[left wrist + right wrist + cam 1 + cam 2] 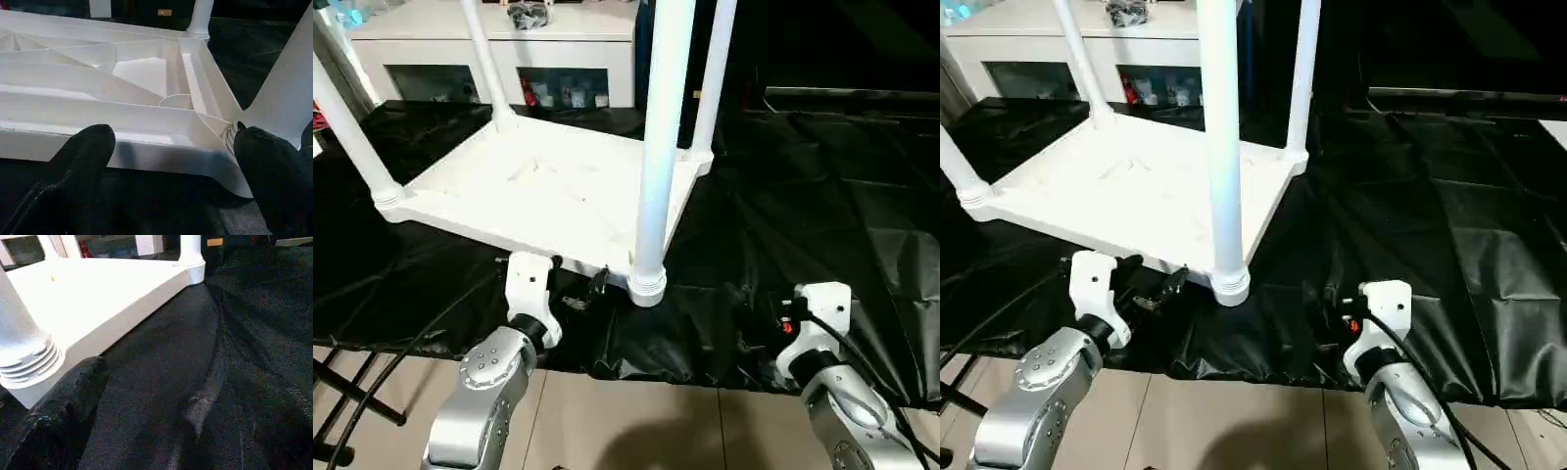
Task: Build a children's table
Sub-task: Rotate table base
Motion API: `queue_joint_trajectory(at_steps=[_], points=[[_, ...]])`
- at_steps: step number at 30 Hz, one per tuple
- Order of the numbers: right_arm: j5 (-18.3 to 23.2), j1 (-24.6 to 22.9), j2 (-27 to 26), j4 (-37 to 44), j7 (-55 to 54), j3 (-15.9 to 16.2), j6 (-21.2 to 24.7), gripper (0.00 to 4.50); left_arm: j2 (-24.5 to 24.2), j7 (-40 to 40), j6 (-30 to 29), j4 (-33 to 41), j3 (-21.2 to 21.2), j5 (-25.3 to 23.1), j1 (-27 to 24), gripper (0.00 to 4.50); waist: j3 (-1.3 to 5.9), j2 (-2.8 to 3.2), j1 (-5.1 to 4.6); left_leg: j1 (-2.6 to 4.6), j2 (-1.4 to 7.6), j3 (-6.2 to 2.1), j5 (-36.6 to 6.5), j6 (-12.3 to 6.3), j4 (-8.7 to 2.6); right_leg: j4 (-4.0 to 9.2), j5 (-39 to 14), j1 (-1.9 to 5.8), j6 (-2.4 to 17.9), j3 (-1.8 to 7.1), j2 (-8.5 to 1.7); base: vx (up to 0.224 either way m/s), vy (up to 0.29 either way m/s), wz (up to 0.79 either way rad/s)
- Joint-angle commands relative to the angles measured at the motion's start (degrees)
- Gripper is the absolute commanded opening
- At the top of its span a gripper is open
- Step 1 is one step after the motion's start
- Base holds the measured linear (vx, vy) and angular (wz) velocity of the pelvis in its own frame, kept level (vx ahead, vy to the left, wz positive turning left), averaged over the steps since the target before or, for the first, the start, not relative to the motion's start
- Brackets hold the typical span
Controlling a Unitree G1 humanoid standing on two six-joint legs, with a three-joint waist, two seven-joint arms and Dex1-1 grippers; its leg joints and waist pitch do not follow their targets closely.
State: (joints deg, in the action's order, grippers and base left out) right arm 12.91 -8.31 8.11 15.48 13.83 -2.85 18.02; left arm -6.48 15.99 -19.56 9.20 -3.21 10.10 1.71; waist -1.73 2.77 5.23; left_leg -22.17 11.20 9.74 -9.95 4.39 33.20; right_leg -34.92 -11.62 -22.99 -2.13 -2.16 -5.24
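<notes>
Children's table (538,186) seen upside down, four legs fitted; flipping upright judged left. Left claw (171,161) spread before rim; right claw spread too.

A black sheet (822,196) is lying wrinkled across the work surface, its near edge hanging over pale floor tiles (636,421). Beyond the sheet's far edge a white cabinet (499,44) is standing, its shelf openings (563,88) holding small coloured items too small to identify. A dark bundle (529,14) is resting on the cabinet's top.
</notes>
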Motion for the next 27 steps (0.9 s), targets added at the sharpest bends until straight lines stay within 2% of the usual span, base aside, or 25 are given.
queue_joint_trajectory(at_steps=[1, 27], points=[[0.2, 0.2, 0.1, 0.0, 0.0, -0.1, 0.0, 4.46, -0.5, 0.1, 0.1, 0.6, 0.0, -0.2, 0.1, 4.5, 2.65, -0.65, 0.23, 0.32, 0.84, -0.32, -14.3, -0.52, -3.91, 4.79, -11.1, 2.17, 5.3, 1.45, -1.44, 0.0, 0.0, 0.0], [0.2, 0.2, 0.1, 0.0, 0.0, -0.1, 0.0, 4.46, -0.5, 0.1, 0.1, 0.6, 0.0, -0.2, 0.1, 4.5, 2.69, -0.65, 0.23, 0.36, 0.84, -0.34, -14.4, -0.56, -3.83, 4.75, -11.2, 2.17, 5.4, 1.44, -1.43, 0.0, 0.0, 0.0]])
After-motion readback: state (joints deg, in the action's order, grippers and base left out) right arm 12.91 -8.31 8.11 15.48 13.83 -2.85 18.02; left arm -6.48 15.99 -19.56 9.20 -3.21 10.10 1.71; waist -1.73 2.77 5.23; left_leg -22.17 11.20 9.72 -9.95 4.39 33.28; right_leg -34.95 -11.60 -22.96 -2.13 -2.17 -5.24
